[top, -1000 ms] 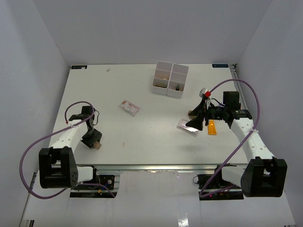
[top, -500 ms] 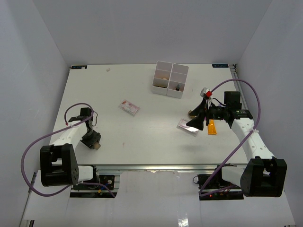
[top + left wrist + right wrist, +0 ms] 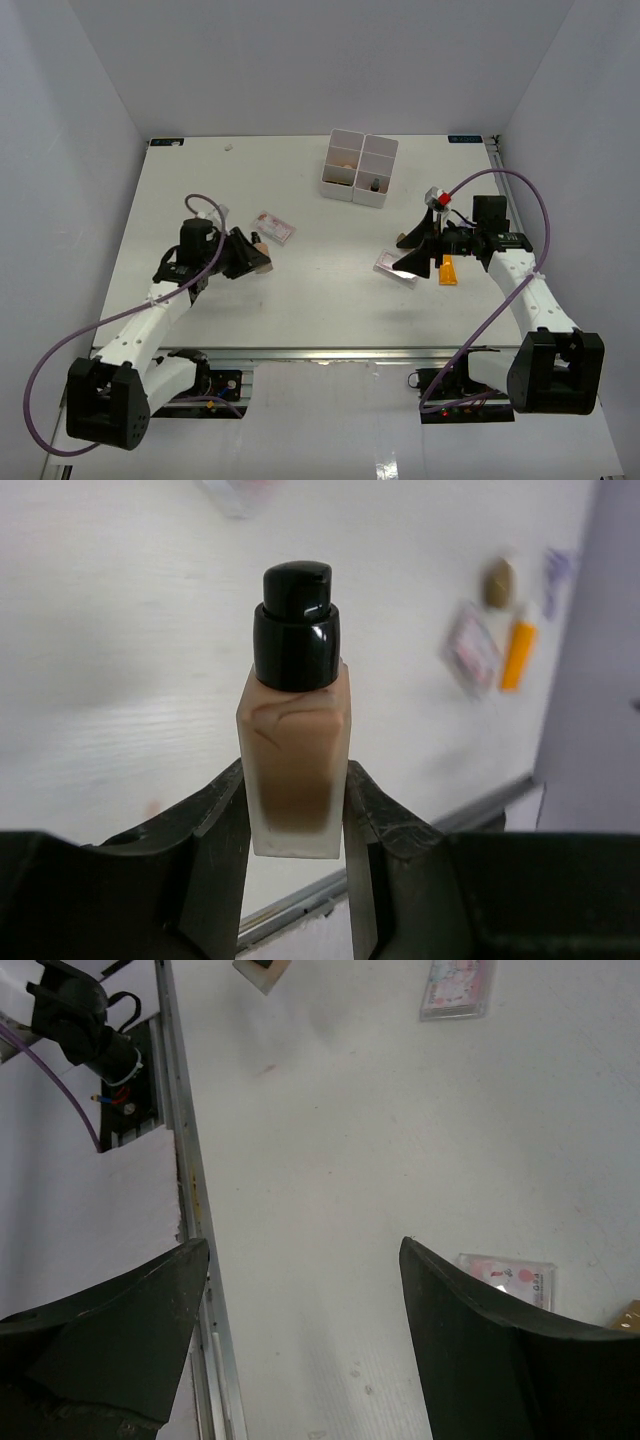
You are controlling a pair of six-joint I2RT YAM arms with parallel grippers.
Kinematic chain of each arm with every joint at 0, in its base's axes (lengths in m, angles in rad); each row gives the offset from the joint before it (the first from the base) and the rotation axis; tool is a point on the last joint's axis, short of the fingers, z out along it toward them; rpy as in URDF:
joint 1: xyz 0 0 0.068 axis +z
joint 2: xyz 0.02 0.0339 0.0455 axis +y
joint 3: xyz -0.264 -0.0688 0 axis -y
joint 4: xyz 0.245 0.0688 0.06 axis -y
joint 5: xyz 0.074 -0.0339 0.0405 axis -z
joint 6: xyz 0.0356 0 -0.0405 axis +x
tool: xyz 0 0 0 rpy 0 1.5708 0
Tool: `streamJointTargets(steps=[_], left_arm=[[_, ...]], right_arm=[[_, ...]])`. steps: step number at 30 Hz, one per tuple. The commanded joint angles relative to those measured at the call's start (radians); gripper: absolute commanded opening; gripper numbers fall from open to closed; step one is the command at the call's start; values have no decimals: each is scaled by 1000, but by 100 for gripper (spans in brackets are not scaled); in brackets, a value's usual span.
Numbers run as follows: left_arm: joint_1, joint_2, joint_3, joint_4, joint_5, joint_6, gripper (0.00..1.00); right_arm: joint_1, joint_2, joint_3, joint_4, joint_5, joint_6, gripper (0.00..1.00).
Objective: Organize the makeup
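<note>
My left gripper [image 3: 250, 258] is shut on the tan bottle [image 3: 296, 770] with a dark cap [image 3: 297, 625], held well above the table at left centre. One pink flat packet [image 3: 273, 228] lies just beyond it. My right gripper [image 3: 415, 262] is open and empty, high over the table; its open jaws show in the right wrist view [image 3: 305, 1250]. A second pink packet [image 3: 395, 268] lies beside its fingers and shows in the wrist view [image 3: 508, 1278]. The orange tube [image 3: 448, 270] lies to its right. A small tan piece [image 3: 402, 240] sits just behind.
The white multi-compartment box [image 3: 360, 168] stands at the back centre with a beige item and a dark item inside. The table's front metal rail [image 3: 195, 1210] runs close to my right gripper. A small white speck [image 3: 229, 147] lies at the far back left.
</note>
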Motion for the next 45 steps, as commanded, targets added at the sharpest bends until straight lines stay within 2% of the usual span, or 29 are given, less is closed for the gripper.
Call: streamJointTargets(steps=[1,5,10,14,19,24,37,40,43,45], left_arm=[[-220,6,2,502,218,45,7],[-363,88,-1,809,284,94,9],[-453,224,0,1121,396,103,10],[-497,316,32,1229,452,76,10],[-552,410,100,1243,465,94,11],[-599,470,157,1255,449,93,11],[-638,524,230,1205,426,121,11],[-638,534,255,1190,427,127,12],[-638,537,272,1179,424,134,12],[-638,536,275,1172,425,139,12]], right_arm=[[-1,40,70,-26,-110,57,85],[1,85,197,-158,-149,28,92],[9,141,291,-166,-285,57,95],[44,167,305,-164,-306,22,97],[132,174,340,-161,-197,9,98],[185,166,332,-59,-90,98,97],[246,145,292,-18,-49,116,100],[251,148,287,-17,-49,122,91],[253,154,287,-20,-47,126,77],[252,153,291,-21,-47,127,75]])
